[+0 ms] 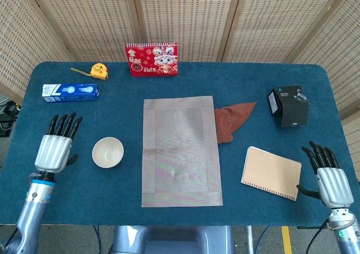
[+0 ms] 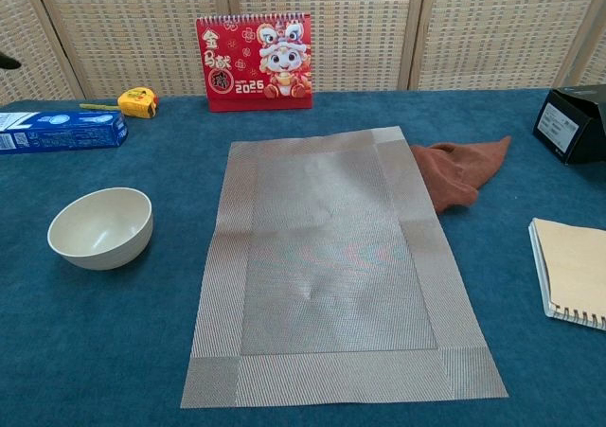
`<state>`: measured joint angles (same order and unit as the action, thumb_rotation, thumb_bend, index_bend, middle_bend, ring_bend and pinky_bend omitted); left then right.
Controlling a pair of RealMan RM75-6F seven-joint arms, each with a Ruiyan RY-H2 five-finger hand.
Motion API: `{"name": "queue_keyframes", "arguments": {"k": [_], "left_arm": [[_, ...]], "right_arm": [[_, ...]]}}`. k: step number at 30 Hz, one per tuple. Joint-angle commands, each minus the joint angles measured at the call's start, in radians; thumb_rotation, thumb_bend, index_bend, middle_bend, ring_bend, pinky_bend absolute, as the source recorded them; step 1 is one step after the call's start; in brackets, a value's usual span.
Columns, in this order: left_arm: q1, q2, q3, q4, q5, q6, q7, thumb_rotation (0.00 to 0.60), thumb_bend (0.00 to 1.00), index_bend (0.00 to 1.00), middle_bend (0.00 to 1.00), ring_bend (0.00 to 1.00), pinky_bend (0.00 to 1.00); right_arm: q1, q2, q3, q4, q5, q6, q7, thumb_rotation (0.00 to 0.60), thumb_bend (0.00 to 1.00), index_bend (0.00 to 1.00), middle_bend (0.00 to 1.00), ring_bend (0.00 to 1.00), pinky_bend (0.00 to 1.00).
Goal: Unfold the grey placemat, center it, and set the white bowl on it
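Note:
The grey placemat (image 1: 180,150) lies flat and unfolded in the middle of the blue table; the chest view shows the placemat (image 2: 336,266) with a small crease near its centre. The white bowl (image 1: 108,152) stands upright and empty on the cloth to the left of the mat, apart from it, and the bowl (image 2: 100,227) appears at the chest view's left. My left hand (image 1: 55,150) hovers open near the table's left front, left of the bowl and apart from it. My right hand (image 1: 328,176) is open at the front right corner, holding nothing.
A red calendar (image 1: 152,58), yellow tape measure (image 1: 97,70) and blue box (image 1: 70,92) line the back left. A brown cloth (image 1: 231,119) touches the mat's right edge. A black box (image 1: 288,105) and tan notebook (image 1: 271,173) sit on the right.

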<state>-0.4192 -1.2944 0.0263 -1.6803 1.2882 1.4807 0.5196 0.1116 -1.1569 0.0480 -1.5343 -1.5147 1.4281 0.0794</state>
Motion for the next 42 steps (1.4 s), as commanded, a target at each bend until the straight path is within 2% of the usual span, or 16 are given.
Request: {"name": "queue_keyframes", "arguments": {"k": [1, 9, 15, 22, 28, 36, 42], "left_arm": [[0.066, 0.026, 0.045, -0.013, 0.035, 0.043, -0.06, 0.6, 0.12, 0.0, 0.0, 0.0, 0.0], [0.186, 0.076, 0.125, -0.01, 0.092, 0.101, -0.131, 0.6, 0.12, 0.0, 0.0, 0.0, 0.0], [0.258, 0.078, 0.151, 0.031, 0.141, 0.159, -0.205, 0.6, 0.12, 0.0, 0.0, 0.0, 0.0], [0.282, 0.083, 0.125, 0.052, 0.166, 0.172, -0.25, 0.6, 0.12, 0.0, 0.0, 0.0, 0.0], [0.291, 0.083, 0.107, 0.059, 0.167, 0.153, -0.238, 0.6, 0.12, 0.0, 0.0, 0.0, 0.0], [0.308, 0.088, 0.077, 0.064, 0.173, 0.144, -0.25, 0.6, 0.12, 0.0, 0.0, 0.0, 0.0], [0.316, 0.094, 0.054, 0.071, 0.164, 0.129, -0.269, 0.6, 0.12, 0.0, 0.0, 0.0, 0.0]], "right_arm": [[0.0, -0.005, -0.009, -0.002, -0.013, 0.0, -0.016, 0.6, 0.1, 0.14, 0.0, 0.0, 0.0], [-0.003, -0.017, -0.032, -0.011, -0.05, 0.006, -0.065, 0.6, 0.08, 0.14, 0.0, 0.0, 0.0], [0.005, -0.024, -0.059, -0.011, -0.086, -0.012, -0.091, 0.6, 0.08, 0.14, 0.0, 0.0, 0.0], [0.038, -0.029, -0.129, -0.005, -0.206, -0.061, -0.102, 0.6, 0.08, 0.14, 0.0, 0.0, 0.0], [0.074, -0.11, -0.163, -0.022, -0.266, -0.126, -0.115, 0.6, 0.08, 0.17, 0.0, 0.0, 0.0], [0.121, -0.269, -0.164, 0.031, -0.259, -0.223, -0.115, 0.6, 0.08, 0.23, 0.0, 0.0, 0.0], [0.139, -0.377, -0.142, 0.107, -0.243, -0.233, -0.095, 0.6, 0.1, 0.24, 0.0, 0.0, 0.0]]}}
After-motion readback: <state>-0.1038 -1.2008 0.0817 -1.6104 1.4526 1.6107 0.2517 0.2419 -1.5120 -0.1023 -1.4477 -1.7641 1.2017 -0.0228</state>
